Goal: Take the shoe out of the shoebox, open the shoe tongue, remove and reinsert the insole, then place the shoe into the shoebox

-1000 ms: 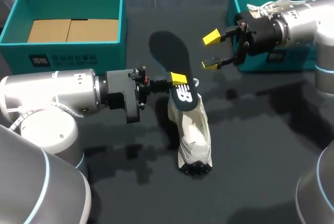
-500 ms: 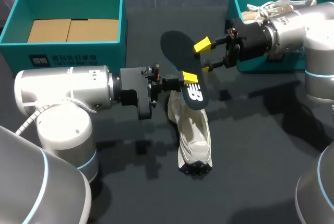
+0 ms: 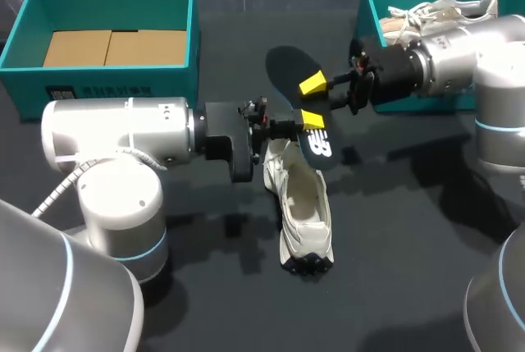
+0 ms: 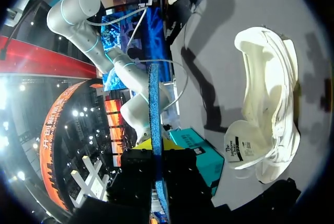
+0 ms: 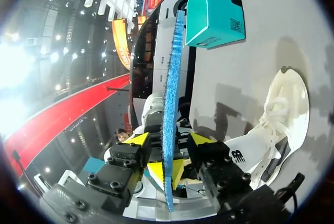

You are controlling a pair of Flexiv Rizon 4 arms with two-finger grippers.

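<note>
Head view: the shoe (image 3: 305, 212) lies unboxed on the desk (image 3: 410, 229), its insole (image 3: 294, 69) out and aloft. Left wrist view: fingers of the left gripper (image 4: 156, 148) clamp the insole. Right wrist view: fingers of the right gripper (image 5: 169, 140) straddle it, apart; reinsertion and boxing remain

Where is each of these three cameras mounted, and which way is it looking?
Head view: fixed above and behind the robot, looking down on the table; left gripper and right gripper meet at the insole by the shoe.
Left wrist view: on the left wrist, looking along its fingers, which clamp the insole edge-on; shoe beside.
Right wrist view: on the right wrist, facing the left arm; its yellow tips flank the insole.
Shared: both wrist views show insole and shoe.
</note>
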